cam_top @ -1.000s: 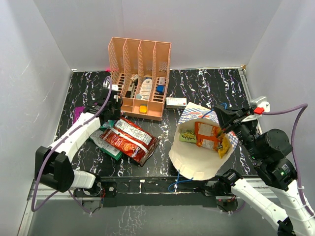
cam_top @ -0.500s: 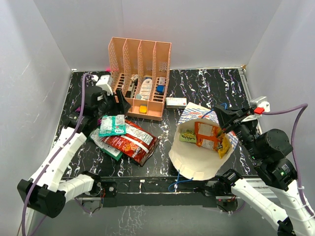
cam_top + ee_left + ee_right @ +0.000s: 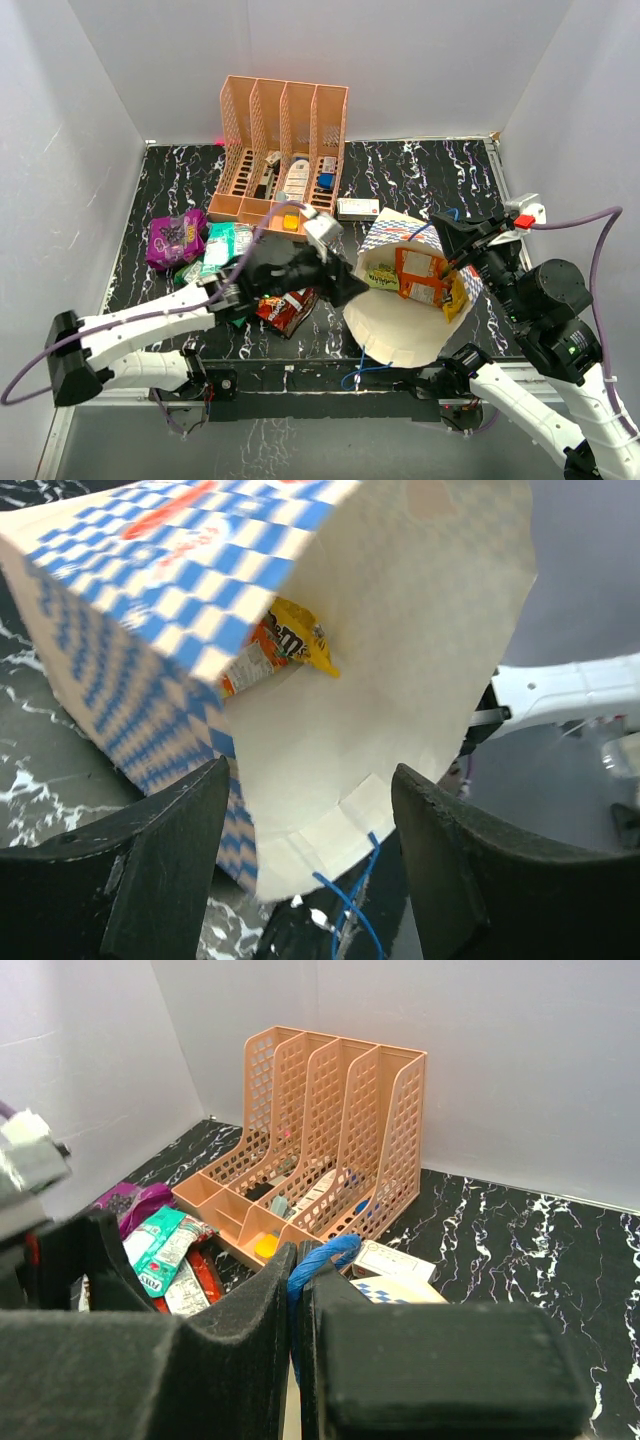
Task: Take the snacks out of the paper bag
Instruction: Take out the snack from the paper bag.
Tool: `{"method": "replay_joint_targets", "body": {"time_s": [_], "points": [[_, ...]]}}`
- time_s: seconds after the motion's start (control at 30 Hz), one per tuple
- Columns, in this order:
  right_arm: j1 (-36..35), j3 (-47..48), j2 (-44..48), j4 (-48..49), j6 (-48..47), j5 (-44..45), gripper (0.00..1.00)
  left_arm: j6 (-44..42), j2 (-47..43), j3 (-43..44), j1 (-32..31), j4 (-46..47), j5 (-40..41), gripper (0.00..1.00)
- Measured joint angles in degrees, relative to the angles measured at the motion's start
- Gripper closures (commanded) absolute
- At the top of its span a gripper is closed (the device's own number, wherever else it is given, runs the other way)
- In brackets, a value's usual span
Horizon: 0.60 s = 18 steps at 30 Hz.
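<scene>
The paper bag [image 3: 392, 325] lies at centre right with its cream mouth facing up and forward. Inside are orange packets [image 3: 421, 276], a green-yellow packet [image 3: 381, 278] and a yellow one [image 3: 459, 298]. My left gripper [image 3: 345, 290] is open and empty at the bag's left rim. In the left wrist view the gripper [image 3: 310, 870] looks into the bag [image 3: 400, 680] at a yellow-orange packet [image 3: 290, 645]. My right gripper [image 3: 447, 236] is shut on the bag's blue handle [image 3: 322, 1257] and holds the far rim up. Purple [image 3: 175, 238], green [image 3: 228, 247] and red [image 3: 287, 308] packets lie on the table at left.
The orange file rack [image 3: 283, 155] stands at the back centre, with a small white box [image 3: 357, 208] beside it on the right. The bag's second blue handle [image 3: 360, 372] hangs over the near table edge. White walls close in the left, back and right.
My left arm has swung from the far left of the table across to the bag's mouth. The green packet it carried now lies on the left pile. The right gripper has stayed put.
</scene>
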State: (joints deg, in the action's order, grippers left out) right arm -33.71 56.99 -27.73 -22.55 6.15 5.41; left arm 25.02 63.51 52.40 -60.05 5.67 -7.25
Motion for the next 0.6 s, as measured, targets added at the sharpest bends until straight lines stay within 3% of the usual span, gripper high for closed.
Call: {"method": "replay_joint_targets", "body": {"time_s": [0.3,0.47,0.6], "points": [[0.0,0.9,-0.5,0.0,0.0,-0.2,0.93,-20.9,18.2,5.3,-18.4,8.3,13.1,0.35],[0.0,1.9,-0.5,-0.1,-0.1,-0.2,0.93,-33.4,23.7,5.3,-21.6,12.5,17.1,0.35],[0.0,2.1,-0.5,-0.4,-0.2,-0.1,0.93,-36.3,23.0,5.2,-22.0,12.7,20.2,0.34]]}}
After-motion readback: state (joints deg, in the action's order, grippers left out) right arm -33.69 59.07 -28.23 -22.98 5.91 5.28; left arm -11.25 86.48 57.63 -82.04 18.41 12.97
